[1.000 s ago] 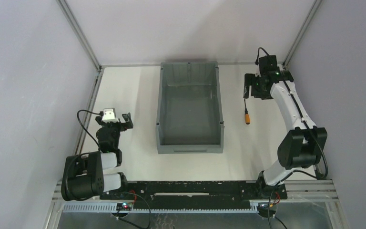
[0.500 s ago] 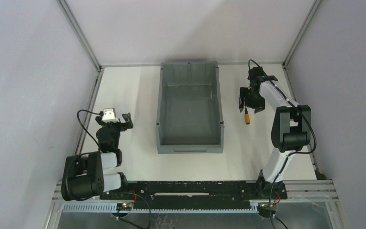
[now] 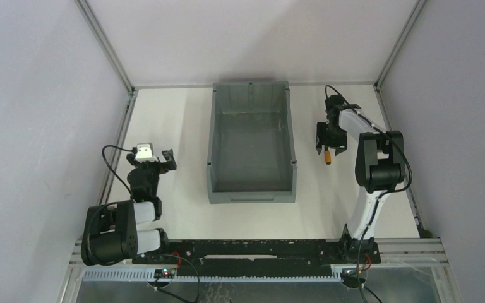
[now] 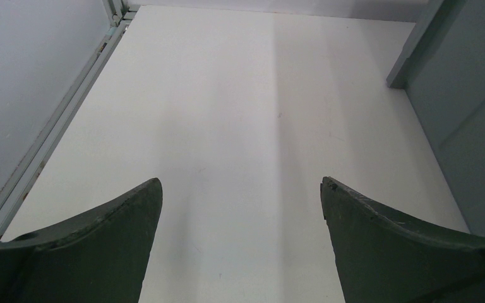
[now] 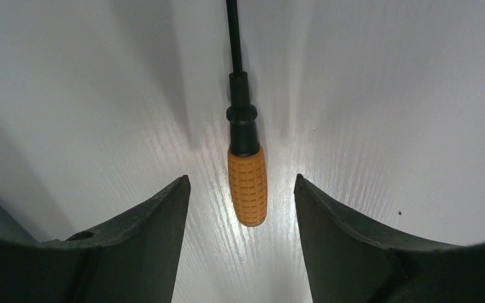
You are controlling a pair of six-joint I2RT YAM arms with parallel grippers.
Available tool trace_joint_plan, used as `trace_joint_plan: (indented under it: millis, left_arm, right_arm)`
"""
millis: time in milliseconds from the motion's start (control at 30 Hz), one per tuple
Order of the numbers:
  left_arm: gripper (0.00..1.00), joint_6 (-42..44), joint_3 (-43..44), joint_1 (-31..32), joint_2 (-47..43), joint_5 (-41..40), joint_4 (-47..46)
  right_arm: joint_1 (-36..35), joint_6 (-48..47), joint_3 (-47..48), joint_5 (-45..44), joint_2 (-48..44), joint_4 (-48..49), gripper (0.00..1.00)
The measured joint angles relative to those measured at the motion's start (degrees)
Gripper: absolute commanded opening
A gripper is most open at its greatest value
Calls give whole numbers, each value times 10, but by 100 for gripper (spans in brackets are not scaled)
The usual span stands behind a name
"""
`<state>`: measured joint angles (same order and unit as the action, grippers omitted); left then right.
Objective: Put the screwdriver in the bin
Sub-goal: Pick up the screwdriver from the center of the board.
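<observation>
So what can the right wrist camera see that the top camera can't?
Only the right wrist view shows the little squares on the orange handle of the screwdriver, its black collar, and the gap on each side between it and the open right gripper. Only the top view shows the bin with nothing visible inside, the left arm off to the side, and that the screwdriver lies outside the bin, to its right. Both show the screwdriver flat on the white table with the right gripper over it.

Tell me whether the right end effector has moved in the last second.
Yes. The right end effector came nearer, down over the screwdriver, which stayed beside the bin.
</observation>
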<state>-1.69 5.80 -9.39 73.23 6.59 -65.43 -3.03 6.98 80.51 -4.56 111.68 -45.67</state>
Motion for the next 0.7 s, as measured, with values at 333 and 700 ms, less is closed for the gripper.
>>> trace_joint_plan:
  millis: [333,700]
  left_arm:
    - [100,0,0,0,0,0,0]
    - [100,0,0,0,0,0,0]
  right_arm:
    - [0,5,0,-9,24,8,44]
    - [0,8,0,-4,26,10,20]
